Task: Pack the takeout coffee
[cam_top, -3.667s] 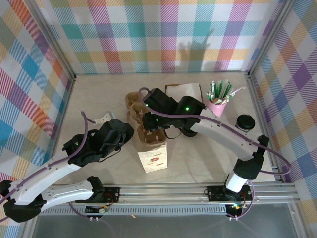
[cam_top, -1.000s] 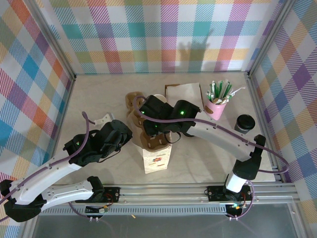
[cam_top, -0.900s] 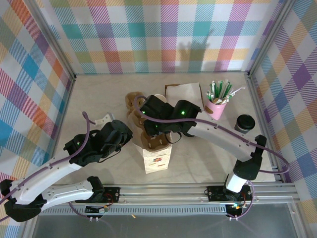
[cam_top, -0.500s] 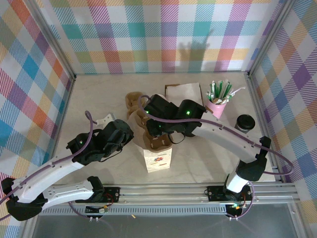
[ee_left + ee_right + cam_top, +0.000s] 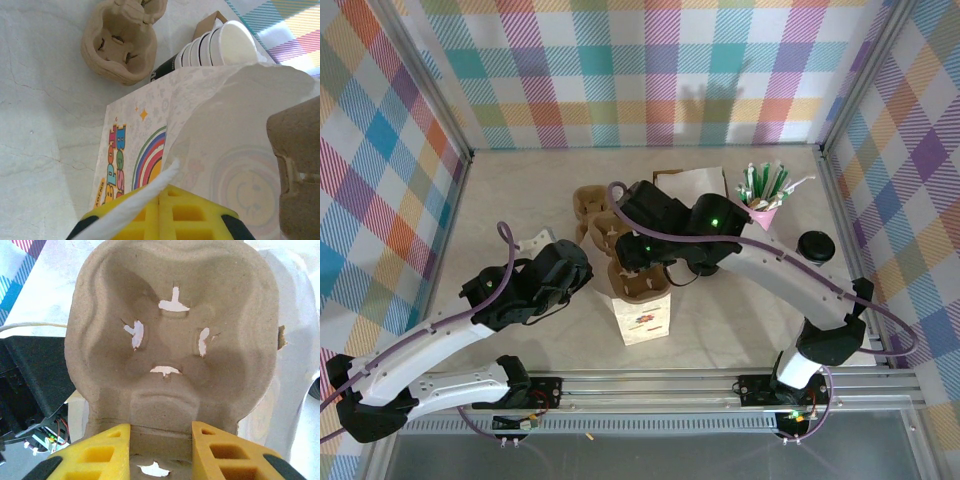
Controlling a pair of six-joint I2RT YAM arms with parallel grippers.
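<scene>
Top external view: the desk (image 5: pixel 510 200) is shut in by checked walls (image 5: pixel 650 70) along its left, far and right edges, with a metal rail (image 5: pixel 660 383) along the near edge. The left side and the far left corner are bare, and so is the near right stretch. Things crowd the middle and the far right.

A printed paper bag (image 5: pixel 645 322) stands by the middle of the near edge. The left jaws are closed tight, pinching the bag's rim. The right jaws are narrow, clamped on the middle ridge of a cardboard cup carrier (image 5: pixel 638 283) that hangs over the bag's mouth. Spare carriers (image 5: pixel 590 205) sit just beyond, and a pink cup of straws (image 5: pixel 757 215) stands toward the far right.

The coffee cup (image 5: pixel 815 244), black lid up, stands near the right edge, near the pink cup and well apart from both jaws.
</scene>
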